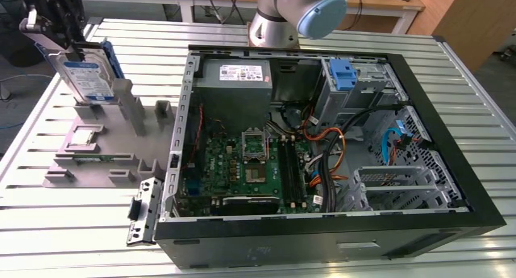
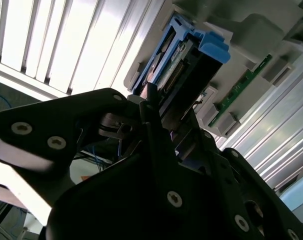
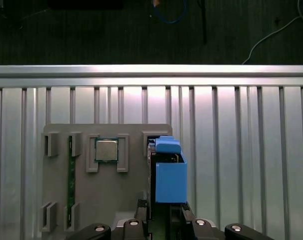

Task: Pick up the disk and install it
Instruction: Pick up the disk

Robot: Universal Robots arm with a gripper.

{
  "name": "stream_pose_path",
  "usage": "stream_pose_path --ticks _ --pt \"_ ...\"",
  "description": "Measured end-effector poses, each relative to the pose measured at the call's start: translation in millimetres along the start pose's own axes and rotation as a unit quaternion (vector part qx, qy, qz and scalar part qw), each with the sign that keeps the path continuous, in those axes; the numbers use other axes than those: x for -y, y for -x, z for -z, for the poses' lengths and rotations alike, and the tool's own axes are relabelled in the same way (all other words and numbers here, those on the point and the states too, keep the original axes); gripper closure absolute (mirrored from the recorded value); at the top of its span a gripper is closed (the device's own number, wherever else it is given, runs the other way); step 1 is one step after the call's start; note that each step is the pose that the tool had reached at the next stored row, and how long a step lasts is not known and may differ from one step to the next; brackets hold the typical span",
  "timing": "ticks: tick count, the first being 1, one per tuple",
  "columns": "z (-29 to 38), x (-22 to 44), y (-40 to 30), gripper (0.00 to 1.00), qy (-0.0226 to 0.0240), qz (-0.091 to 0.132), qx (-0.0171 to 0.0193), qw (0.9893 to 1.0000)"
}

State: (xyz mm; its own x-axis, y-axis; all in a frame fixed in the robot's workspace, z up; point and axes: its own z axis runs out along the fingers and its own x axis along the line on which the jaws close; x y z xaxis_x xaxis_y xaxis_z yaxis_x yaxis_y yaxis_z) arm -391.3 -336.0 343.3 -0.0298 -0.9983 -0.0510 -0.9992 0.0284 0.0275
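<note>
Pincer [image 1: 71, 47] clenched on top edge of disk [image 1: 87, 78], long axis upright in grey holder [image 1: 121, 146], worktop [image 1: 48, 229] corner.

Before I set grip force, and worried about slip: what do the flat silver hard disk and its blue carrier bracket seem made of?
Flat silver hard disk: apparently bare metal, dull grey sheen along its exposed edge. Blue carrier bracket: probably moulded plastic, even matte colour with rounded edges.

Disk [image 1: 84, 78] — silver drive with a white-and-blue label, blue plastic carrier along its edges. Stands on edge, slightly tilted, in a slot of the grey holder [image 1: 109, 148] at the exterior view's left — outside the open computer case [image 1: 322, 235]
</note>
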Motion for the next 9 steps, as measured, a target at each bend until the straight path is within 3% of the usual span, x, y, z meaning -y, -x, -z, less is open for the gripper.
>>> stream_pose_path --ticks 9 --pt "27.6 -0.8 1.4 0.65 0.0 0.0 0.0 1.0"
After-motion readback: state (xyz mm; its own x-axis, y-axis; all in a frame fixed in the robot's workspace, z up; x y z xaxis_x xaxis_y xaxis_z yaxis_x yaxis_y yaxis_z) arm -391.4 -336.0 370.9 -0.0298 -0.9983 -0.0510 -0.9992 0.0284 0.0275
